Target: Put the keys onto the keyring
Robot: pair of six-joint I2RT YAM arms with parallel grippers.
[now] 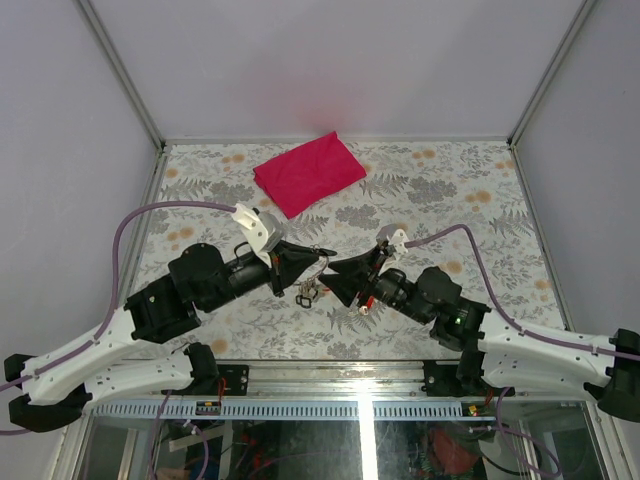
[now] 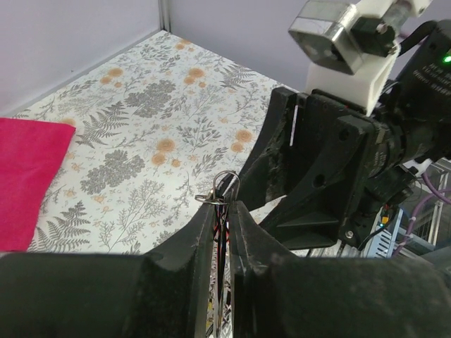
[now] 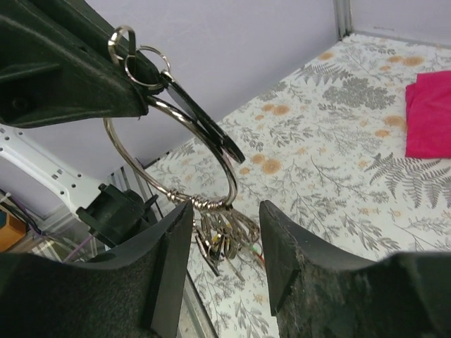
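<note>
My left gripper [image 1: 303,266] is shut on the keyring [image 3: 174,144], a thin silver ring held up off the table. Small split rings [image 2: 225,184] stick out above its fingertips [image 2: 211,215]. A bunch of small dark keys [image 3: 224,236] hangs from the ring's wire-wrapped bottom and also shows in the top view [image 1: 307,291]. Red glints show between the left jaws; I cannot make out the red or blue key heads. My right gripper [image 3: 225,218] is open and faces the left one, its fingers on either side of the ring's lower part and not touching it.
A magenta folded cloth [image 1: 308,172] lies at the back middle of the floral table [image 1: 450,200]. Pale walls close the sides and back. The two grippers meet over the middle of the table.
</note>
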